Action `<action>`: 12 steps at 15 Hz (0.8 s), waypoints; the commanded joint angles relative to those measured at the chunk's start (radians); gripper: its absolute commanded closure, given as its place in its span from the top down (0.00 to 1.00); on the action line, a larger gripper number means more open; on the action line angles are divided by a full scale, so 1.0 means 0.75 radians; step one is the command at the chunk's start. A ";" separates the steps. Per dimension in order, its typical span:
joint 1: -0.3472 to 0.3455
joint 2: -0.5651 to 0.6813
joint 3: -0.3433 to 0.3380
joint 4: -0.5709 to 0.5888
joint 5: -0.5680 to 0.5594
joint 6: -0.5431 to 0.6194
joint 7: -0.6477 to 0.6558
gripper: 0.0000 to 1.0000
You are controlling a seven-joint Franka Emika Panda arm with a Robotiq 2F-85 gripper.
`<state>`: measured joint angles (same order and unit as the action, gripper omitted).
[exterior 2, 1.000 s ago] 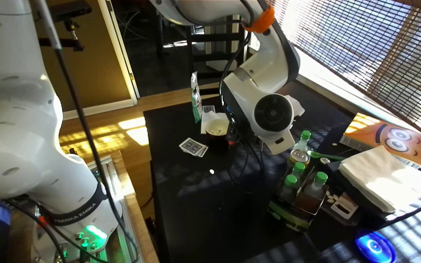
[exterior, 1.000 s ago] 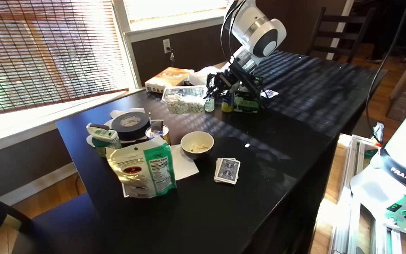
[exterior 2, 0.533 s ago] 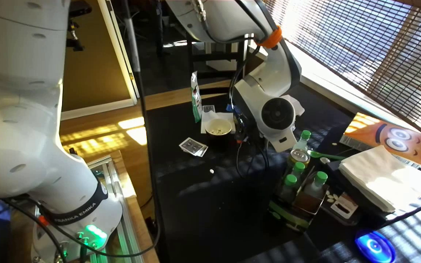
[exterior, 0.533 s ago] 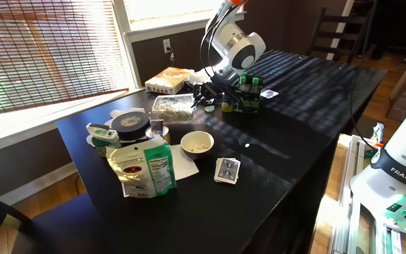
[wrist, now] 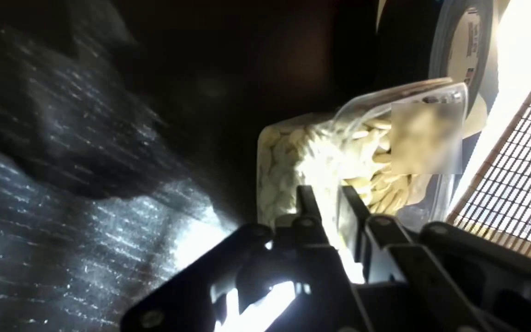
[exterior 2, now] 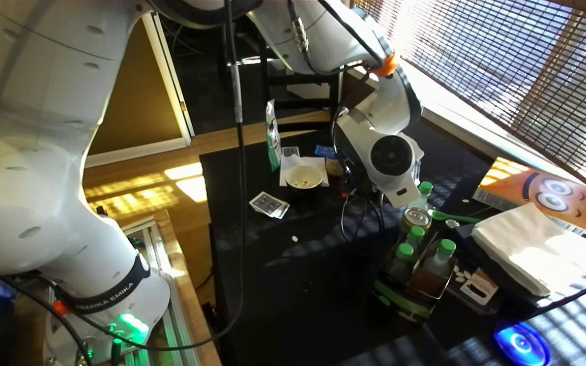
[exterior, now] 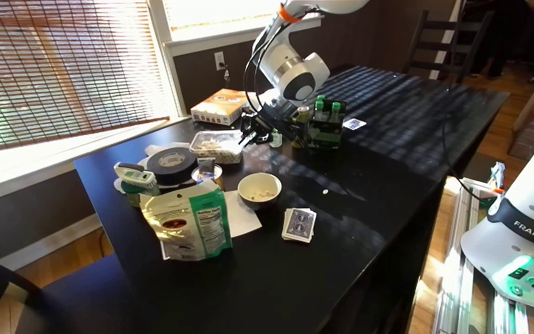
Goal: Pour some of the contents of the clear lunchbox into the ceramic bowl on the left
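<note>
A: State of the hand [wrist: 326, 196]?

B: Letting go. In the wrist view its 2 jaws stood on either side of a wall of the clear lunchbox [exterior: 223, 157], opening to release it.

A: Lunchbox position?

B: In an exterior view, it was farther back than the ceramic bowl [exterior: 258, 182] and apart from it, near the roll of tape [exterior: 172, 165]. Its rim was uppermost, roughly level. Could not tell whether its base touched the bench [exterior: 295, 283].

A: Inside?

B: Pale pieces [wrist: 378, 186], a good many, showed through the clear wall; part of that patch was blurred in the wrist view. Some pale pieces also lay in the bottom of the bowl, in both exterior views.

A: Around the bowl?

B: It stood upright at the edge of a sheet of white paper [exterior: 242, 216]; could not tell whether partly on it. Playing cards [exterior: 300, 224] lay near it, a snack pouch [exterior: 187, 223] stood past the paper, and 1 small white bit [exterior: 325, 191] lay on the bench.

A: Elsewhere?

B: 3 green-capped bottles [exterior 2: 437, 263] stood in a carton [exterior 2: 405, 303].
</note>
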<state>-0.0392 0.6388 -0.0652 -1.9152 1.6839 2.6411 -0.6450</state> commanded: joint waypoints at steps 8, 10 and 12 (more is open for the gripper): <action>0.108 -0.397 -0.009 -0.433 -0.190 0.263 -0.316 0.98; 0.106 -0.539 -0.023 -0.581 -0.291 0.243 -0.382 1.00; 0.099 -0.682 -0.037 -0.719 -0.402 0.238 -0.443 1.00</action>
<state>0.0333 0.3217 -0.0714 -2.2654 1.4892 2.8340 -0.9137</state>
